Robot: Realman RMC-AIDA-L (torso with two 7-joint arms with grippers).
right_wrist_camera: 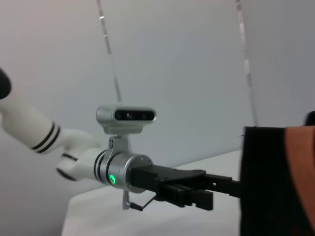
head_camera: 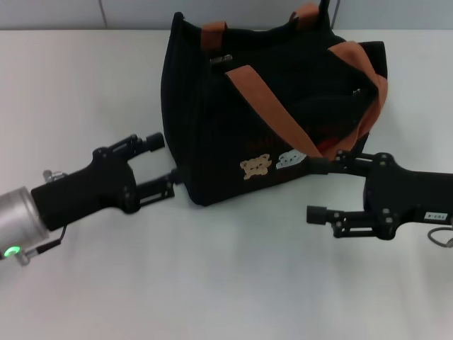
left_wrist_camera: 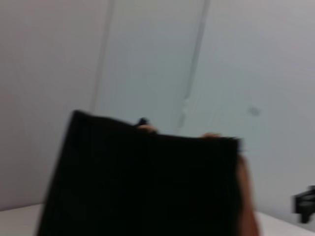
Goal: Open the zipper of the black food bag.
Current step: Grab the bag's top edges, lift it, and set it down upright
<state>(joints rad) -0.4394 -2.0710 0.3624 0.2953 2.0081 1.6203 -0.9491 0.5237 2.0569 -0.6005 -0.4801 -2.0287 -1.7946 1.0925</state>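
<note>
Both open end effectors [head_camera: 157, 164] [head_camera: 316, 190] flank black food bag [head_camera: 212, 134].

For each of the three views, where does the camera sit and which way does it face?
Head view: high, looking down at the black food bag on the table, left gripper and right gripper beside it.
Left wrist view: low, facing the bag's side; no own fingers.
Right wrist view: looks past the bag toward the left arm.
All share the bag.
</note>
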